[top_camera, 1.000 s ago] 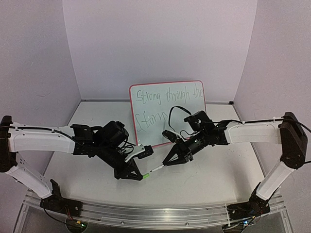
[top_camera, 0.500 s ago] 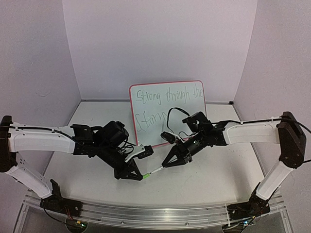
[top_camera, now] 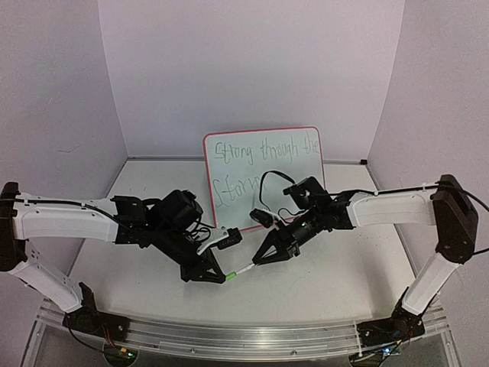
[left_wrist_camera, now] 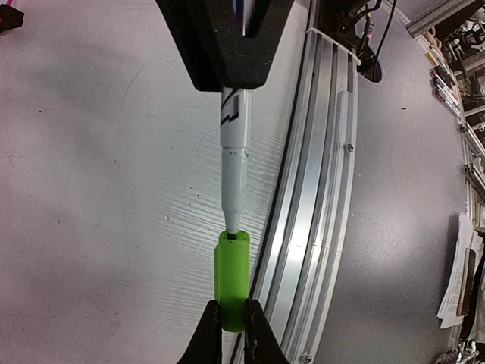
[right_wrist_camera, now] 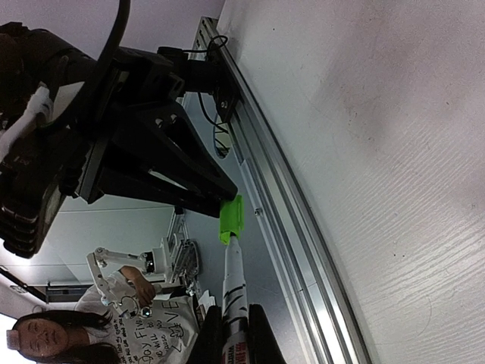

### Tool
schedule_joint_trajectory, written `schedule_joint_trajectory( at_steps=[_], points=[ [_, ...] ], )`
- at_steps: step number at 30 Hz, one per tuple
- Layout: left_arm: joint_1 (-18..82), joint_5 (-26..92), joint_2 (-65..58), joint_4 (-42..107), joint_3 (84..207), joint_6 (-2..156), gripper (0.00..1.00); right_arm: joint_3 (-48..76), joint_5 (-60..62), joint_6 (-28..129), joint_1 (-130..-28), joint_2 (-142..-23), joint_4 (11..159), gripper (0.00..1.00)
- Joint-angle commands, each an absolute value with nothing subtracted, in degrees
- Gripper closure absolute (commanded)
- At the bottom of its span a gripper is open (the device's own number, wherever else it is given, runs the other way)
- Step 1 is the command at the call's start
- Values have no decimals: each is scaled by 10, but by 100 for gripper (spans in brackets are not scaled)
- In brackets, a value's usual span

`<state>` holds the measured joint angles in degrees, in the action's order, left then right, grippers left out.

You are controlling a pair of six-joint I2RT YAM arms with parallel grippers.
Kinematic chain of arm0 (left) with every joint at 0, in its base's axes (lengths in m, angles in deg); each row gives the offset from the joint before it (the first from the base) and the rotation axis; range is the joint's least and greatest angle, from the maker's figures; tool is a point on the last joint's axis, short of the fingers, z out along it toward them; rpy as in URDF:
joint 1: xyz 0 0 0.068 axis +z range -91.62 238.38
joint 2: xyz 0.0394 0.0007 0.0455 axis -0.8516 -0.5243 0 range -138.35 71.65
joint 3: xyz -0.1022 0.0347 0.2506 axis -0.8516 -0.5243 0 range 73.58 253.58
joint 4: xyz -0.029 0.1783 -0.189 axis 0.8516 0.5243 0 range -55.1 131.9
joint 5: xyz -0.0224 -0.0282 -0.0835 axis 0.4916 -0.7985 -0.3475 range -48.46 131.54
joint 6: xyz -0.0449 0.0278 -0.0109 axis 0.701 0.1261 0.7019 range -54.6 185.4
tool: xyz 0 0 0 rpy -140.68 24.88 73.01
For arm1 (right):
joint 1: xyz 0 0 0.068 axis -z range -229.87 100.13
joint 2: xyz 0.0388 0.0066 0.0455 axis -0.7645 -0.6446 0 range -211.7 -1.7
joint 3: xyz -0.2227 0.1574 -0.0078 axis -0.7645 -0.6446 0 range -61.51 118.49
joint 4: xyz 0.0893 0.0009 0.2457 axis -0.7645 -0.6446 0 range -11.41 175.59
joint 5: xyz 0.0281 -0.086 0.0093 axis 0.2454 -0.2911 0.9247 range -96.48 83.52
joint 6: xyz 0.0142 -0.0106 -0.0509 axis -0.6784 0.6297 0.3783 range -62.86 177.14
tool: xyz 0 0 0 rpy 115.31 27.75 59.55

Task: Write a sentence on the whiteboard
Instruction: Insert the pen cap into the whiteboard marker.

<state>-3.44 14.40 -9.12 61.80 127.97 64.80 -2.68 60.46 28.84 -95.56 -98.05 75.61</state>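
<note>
Lavender walls closed round a white tabletop (top_camera: 344, 267), where the rectangular, glossy whiteboard (top_camera: 263, 172) in its thin pink-red frame stood upright at the back. In front of that board, the left gripper (left_wrist_camera: 231, 337) pinched a bright green plastic cap (left_wrist_camera: 232, 280), and the right gripper (right_wrist_camera: 233, 334) clamped the white marker barrel (left_wrist_camera: 235, 163). Light, stiff and slick, the board would probably tip easily; its frame edge looked the safest hold.

Robotics lab: white-walled test booth (top_camera: 252, 69), alu rail (left_wrist_camera: 326, 189), spare arm (right_wrist_camera: 110, 264) + person (right_wrist_camera: 53, 337) in bkgd.
</note>
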Motion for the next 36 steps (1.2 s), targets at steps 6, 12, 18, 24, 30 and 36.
schedule_joint_trajectory(
  at_steps=[6, 12, 18, 24, 30, 36],
  points=[
    [-36, 134, -89, 599, 1306, 635, 100, 1, 632, 304, -965, -996, 765, 100],
    [-36, 137, -93, 592, 1314, 631, 100, 6, 643, 305, -967, -999, 766, 100],
    [-36, 133, -102, 594, 1342, 623, 100, 7, 640, 309, -969, -1001, 766, 100],
    [-36, 124, -122, 594, 1380, 614, 100, 7, 639, 313, -970, -996, 768, 100],
    [-36, 118, -134, 602, 1399, 611, 100, 0, 628, 313, -970, -979, 778, 100],
    [-36, 150, -98, 621, 1383, 627, 77, -8, 622, 318, -969, -974, 782, 100]
  ],
)
